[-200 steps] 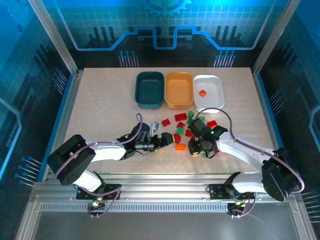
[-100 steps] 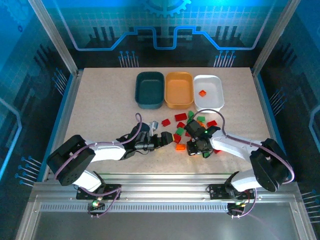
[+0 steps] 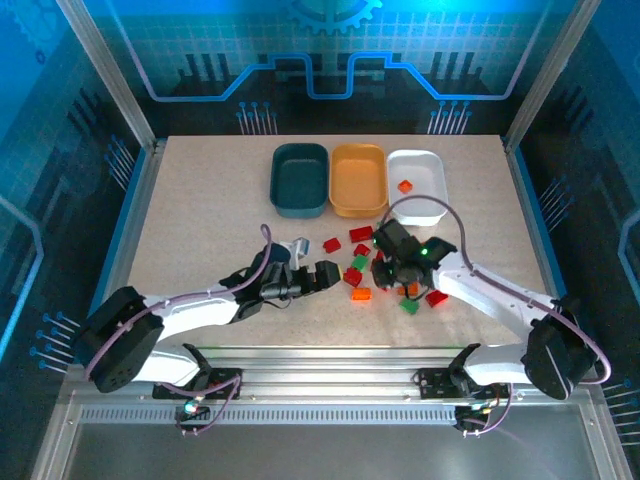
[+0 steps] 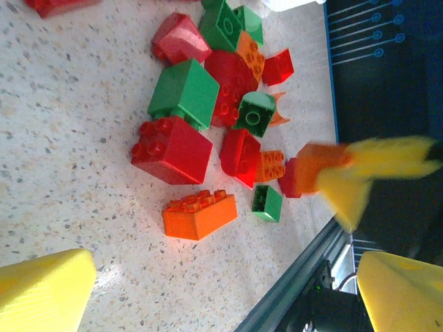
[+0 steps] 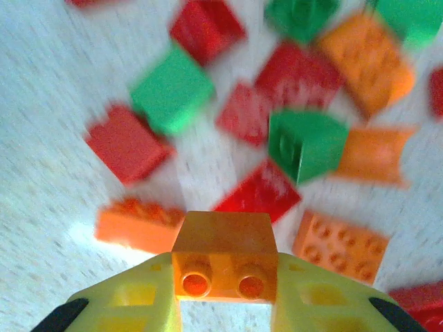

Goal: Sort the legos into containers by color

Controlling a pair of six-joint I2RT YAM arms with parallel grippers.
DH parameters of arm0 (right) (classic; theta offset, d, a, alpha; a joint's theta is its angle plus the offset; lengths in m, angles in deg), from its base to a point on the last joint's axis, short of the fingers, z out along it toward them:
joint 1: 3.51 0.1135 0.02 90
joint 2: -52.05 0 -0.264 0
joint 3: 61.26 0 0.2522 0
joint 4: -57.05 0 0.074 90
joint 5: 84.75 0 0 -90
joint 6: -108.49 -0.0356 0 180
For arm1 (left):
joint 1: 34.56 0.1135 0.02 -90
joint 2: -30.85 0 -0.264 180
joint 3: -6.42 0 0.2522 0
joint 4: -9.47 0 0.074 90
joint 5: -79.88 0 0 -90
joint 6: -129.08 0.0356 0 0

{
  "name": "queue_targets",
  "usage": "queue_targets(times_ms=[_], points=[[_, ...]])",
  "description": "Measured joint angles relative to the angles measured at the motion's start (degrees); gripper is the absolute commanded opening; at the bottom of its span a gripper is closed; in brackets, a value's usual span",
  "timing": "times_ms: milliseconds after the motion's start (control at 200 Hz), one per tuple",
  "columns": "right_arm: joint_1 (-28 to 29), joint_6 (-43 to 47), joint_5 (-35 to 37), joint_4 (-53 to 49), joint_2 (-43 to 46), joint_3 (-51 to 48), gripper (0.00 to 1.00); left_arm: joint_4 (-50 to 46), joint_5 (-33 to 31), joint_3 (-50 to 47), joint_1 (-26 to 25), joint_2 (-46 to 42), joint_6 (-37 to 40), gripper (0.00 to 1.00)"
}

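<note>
The right pincer (image 5: 225,280) is clamped on an orange brick (image 5: 225,252) by its flat side walls, above the pile of bricks (image 3: 358,268) on the near side of the orange tray (image 3: 358,180). The brick looks like light, stiff, slick plastic, so flat opposite faces should grip best. The left pincer (image 4: 225,277) gapes wide and is empty.

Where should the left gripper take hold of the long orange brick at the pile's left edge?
Probably across its width, on the two long upright faces at mid-length, coming down from above. The long orange brick lies on its side, studs toward the trays, with bare table along only the near long side; a red brick sits close along the far one, and both ends are free.
</note>
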Motion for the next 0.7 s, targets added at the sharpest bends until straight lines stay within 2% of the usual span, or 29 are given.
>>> queue_targets(times_ms=[80,170,315,450,505,560,590,700], points=[[-4.6,0.9,0.8,1.4,-1.8,5.2,0.28,-2.3,-0.2,0.3,1.6,-1.7,0.5,0.99],[-11.8,1.2,0.7,3.6,-7.0,11.5,0.28,-4.8,0.1,0.4,5.7,-3.8,0.1,0.99],[-21.1,1.6,-0.3,4.7,-23.9,27.5,0.27,-7.7,0.5,0.4,12.8,-8.5,-1.1,0.99],[-26.5,1.7,-3.2,4.4,-38.5,39.2,0.29,-11.9,1.1,0.6,13.4,-12.4,-0.8,0.99],[-28.1,1.7,-4.2,3.5,-42.6,42.2,0.36,-13.5,1.4,0.6,13.4,-13.6,-0.6,0.99],[-29.4,1.3,-5.3,2.3,-45.7,44.5,0.52,-14.9,1.6,0.6,13.4,-14.4,-0.3,0.99],[-29.9,1.2,-5.9,1.4,-46.9,45.7,0.58,-15.6,1.6,0.6,13.4,-14.9,0.0,0.99],[-31.1,1.4,-8.6,-0.3,-48.4,48.0,0.65,-17.7,1.6,0.6,13.4,-16.5,1.0,0.99]])
